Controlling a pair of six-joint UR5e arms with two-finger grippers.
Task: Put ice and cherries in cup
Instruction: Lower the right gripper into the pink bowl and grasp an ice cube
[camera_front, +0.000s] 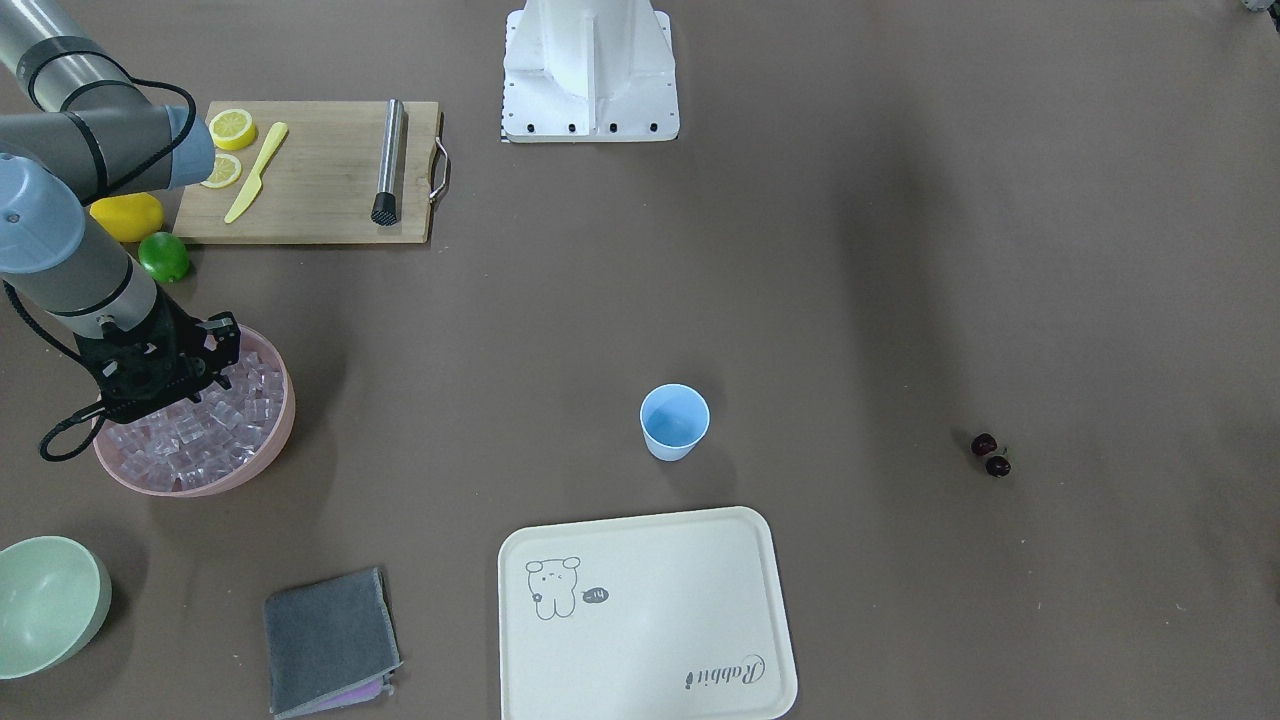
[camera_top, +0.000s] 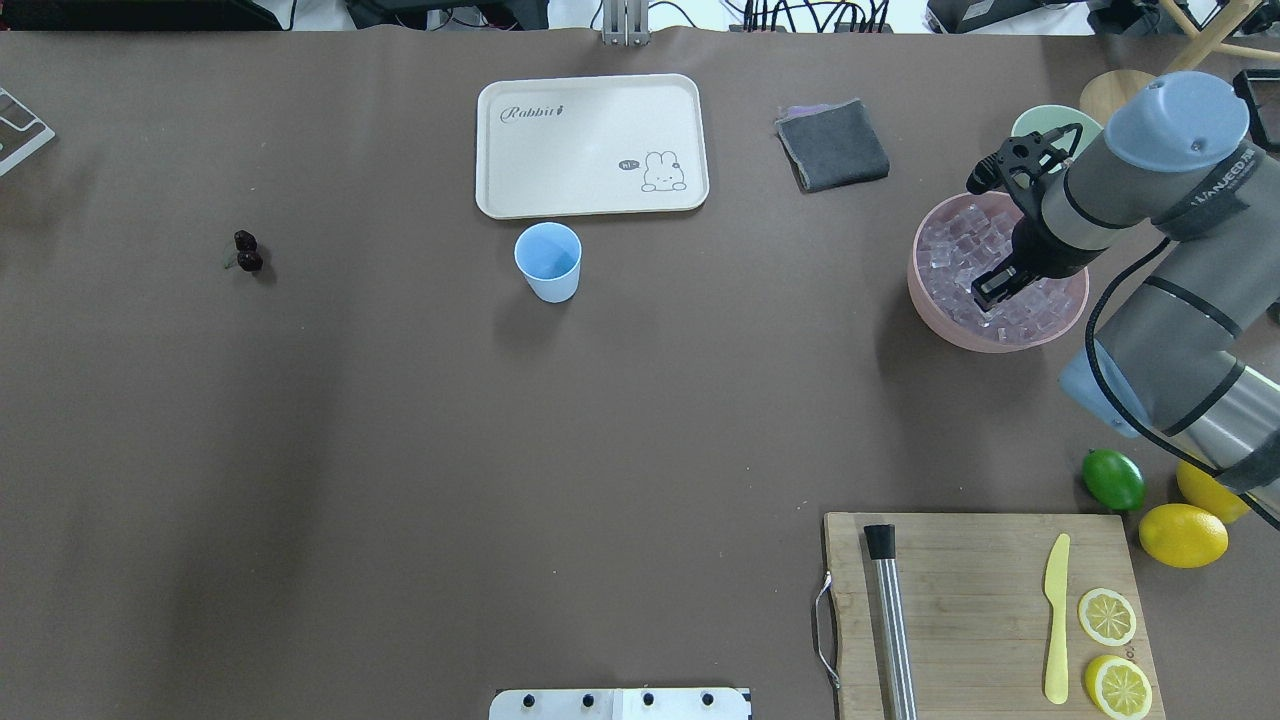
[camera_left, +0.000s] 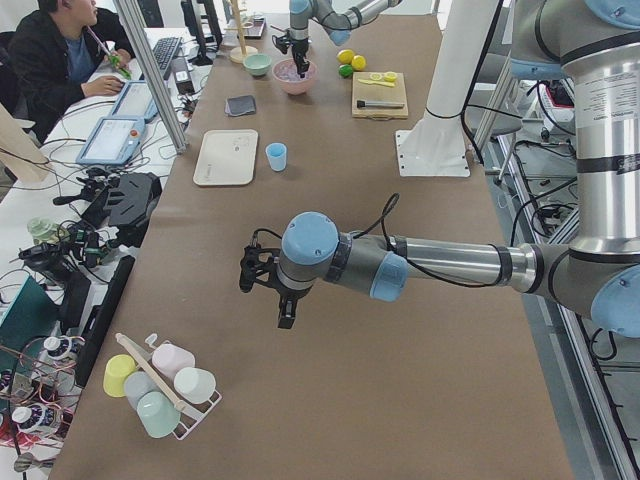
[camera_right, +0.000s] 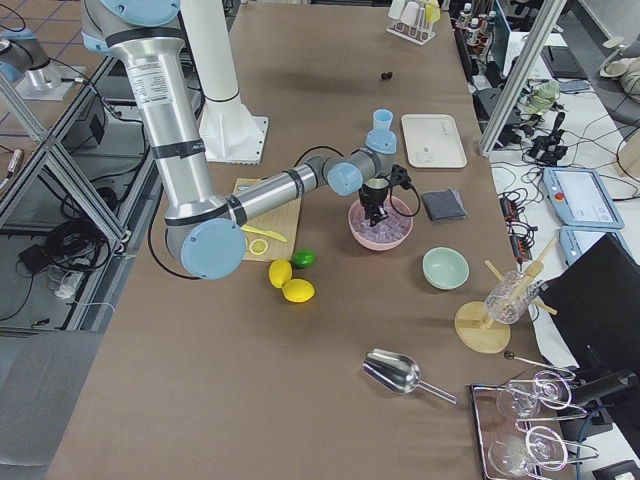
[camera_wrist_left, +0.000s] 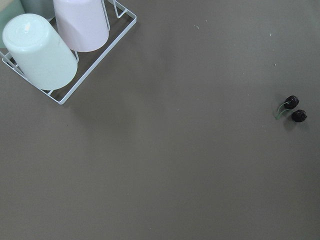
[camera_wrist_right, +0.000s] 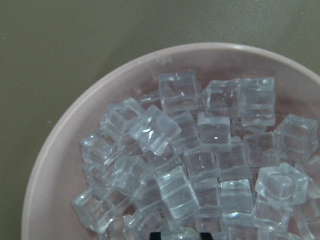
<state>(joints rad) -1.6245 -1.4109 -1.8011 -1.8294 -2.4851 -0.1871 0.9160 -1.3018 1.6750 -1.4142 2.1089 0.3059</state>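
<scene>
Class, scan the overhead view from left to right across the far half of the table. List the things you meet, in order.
cherries → cup → grey cloth → pink bowl holding the ice

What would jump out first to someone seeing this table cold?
The right gripper dips into a pink bowl heaped with ice on the robot's right. The light blue cup stands empty mid-table beside a cream tray, and the cherries lie alone far on the robot's left.
</scene>
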